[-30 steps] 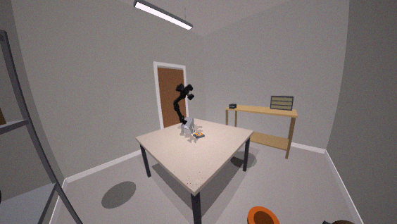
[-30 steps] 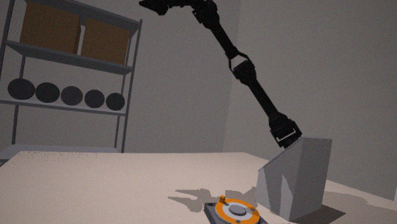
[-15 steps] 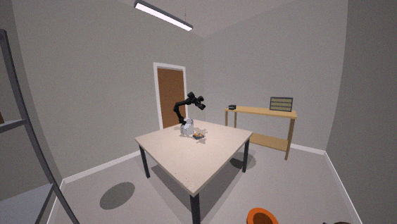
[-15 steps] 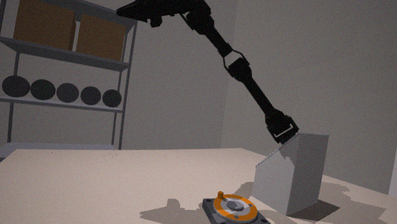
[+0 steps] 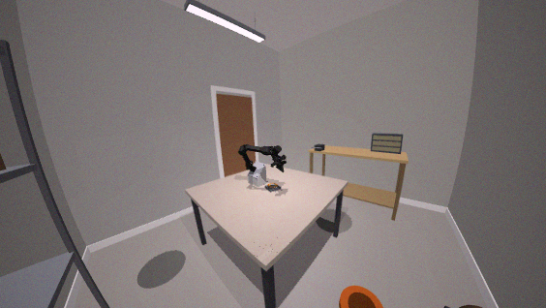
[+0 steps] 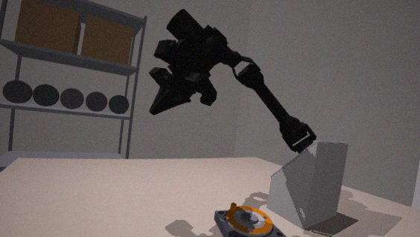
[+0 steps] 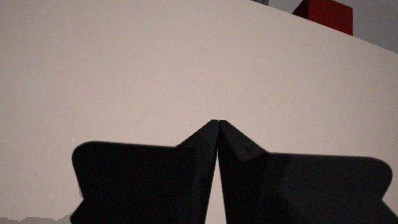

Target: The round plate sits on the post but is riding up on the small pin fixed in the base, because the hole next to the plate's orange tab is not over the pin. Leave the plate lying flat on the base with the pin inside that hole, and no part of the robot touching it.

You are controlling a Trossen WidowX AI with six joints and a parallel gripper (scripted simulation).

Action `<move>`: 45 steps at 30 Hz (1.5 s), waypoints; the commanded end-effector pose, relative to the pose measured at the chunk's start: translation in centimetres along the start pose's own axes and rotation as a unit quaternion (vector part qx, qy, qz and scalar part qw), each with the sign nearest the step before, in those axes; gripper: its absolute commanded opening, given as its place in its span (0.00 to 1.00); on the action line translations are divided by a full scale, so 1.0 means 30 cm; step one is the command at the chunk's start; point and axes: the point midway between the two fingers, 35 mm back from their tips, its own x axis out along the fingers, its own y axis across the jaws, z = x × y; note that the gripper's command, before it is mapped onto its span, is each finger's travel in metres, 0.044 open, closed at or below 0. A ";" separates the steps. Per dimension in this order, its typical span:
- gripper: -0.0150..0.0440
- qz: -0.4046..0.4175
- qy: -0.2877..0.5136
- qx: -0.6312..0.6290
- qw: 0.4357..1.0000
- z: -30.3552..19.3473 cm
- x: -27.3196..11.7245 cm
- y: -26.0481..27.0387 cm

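Observation:
The round plate is orange with a paler middle and sits on the dark base at the bottom of the exterior view. Its orange tab stands at the rim's far left side. The plate and base are tiny in the top view. The pin and the hole beside the tab cannot be made out, nor whether the plate is tilted. My gripper is shut and empty, its fingertips meeting. It hangs well above the table, clear of the plate. The wrist view does not show the plate.
The pale table carries the assembly close to the arm's grey mount. A red box shows beyond the table edge in the wrist view. A shelf rack stands in the background.

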 end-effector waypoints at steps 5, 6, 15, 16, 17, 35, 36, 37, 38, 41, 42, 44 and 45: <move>0.25 0.055 0.157 0.057 0.985 -0.365 0.083 0.209; 0.25 0.059 0.190 0.069 0.978 -0.443 0.083 0.240; 0.25 0.053 0.306 0.108 0.944 -0.699 0.052 0.325; 0.25 0.053 0.306 0.108 0.944 -0.699 0.052 0.325; 0.25 0.053 0.306 0.108 0.944 -0.699 0.052 0.325; 0.25 0.052 0.306 0.108 0.944 -0.788 0.183 0.354; 0.25 0.052 0.306 0.107 0.944 -0.791 0.181 0.353; 0.25 0.052 0.306 0.107 0.944 -0.794 0.179 0.352; 0.25 0.052 0.306 0.107 0.944 -0.797 0.177 0.351; 0.25 0.052 0.306 0.107 0.944 -0.808 0.171 0.344; 0.25 0.052 0.306 0.107 0.944 -0.811 0.170 0.341; 0.25 0.052 0.306 0.107 0.944 -0.818 0.166 0.336; 0.25 0.052 0.306 0.107 0.944 -0.822 0.164 0.335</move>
